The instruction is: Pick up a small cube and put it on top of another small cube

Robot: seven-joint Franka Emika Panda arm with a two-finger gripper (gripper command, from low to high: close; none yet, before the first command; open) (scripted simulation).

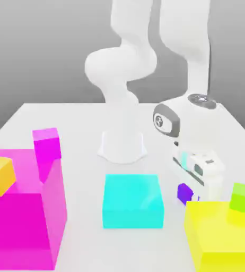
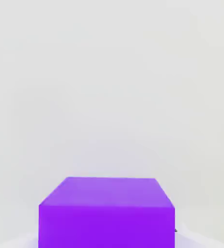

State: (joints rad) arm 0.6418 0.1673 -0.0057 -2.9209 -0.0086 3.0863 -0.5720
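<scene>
Tiny purple cube point(image 1: 185, 192), solid matte violet with sharp edges, sits on the counter point(image 1: 82, 127) just beside the cyan block point(image 1: 133, 201), tool point(image 1: 194, 197) clamped on it.

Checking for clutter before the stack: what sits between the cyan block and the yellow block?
The small purple cube, with the hand lowered over it, in the exterior view.

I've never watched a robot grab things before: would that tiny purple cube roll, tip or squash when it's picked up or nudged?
The purple cube has flat faces and sharp edges, so it would probably slide rather than roll. It looks about as wide as tall, so tipping seems unlikely. Its crisp shape beside the gripper suggests something rigid, though how heavy or slippery it is can't be seen.
</scene>
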